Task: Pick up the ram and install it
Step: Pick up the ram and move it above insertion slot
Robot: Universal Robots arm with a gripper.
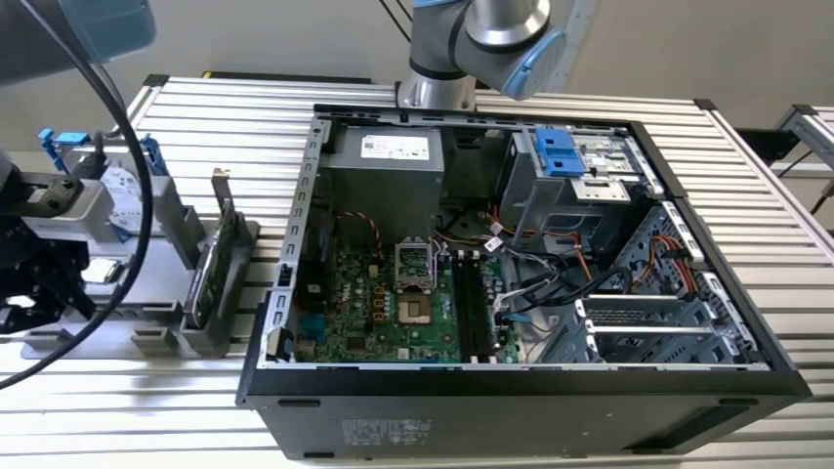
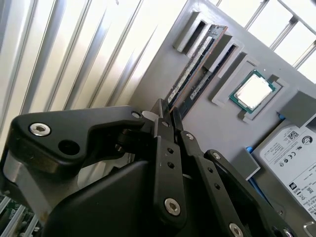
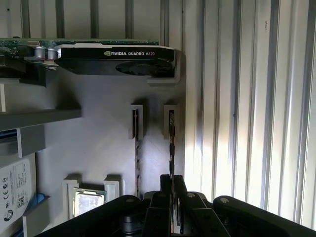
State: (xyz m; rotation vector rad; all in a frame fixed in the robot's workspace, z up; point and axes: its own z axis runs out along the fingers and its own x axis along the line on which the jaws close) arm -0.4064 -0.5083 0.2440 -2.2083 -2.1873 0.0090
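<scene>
A tabletop of pale, ribbed metal slats spreads before a plain beige backdrop. A second slatted bench edges in at the exterior view's right, and strong light glares off the slats in both wrist views.

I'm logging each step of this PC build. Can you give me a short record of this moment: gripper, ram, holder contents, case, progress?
gripper: shut on the middle of the ram
ram: on edge, lifted out of its slot in the grey holder
other holder contents: graphics card, hard drive, processor chip
computer case: open, on the slatted table, to the exterior view's right of the holder
progress: ram gripped, not yet installed
</scene>
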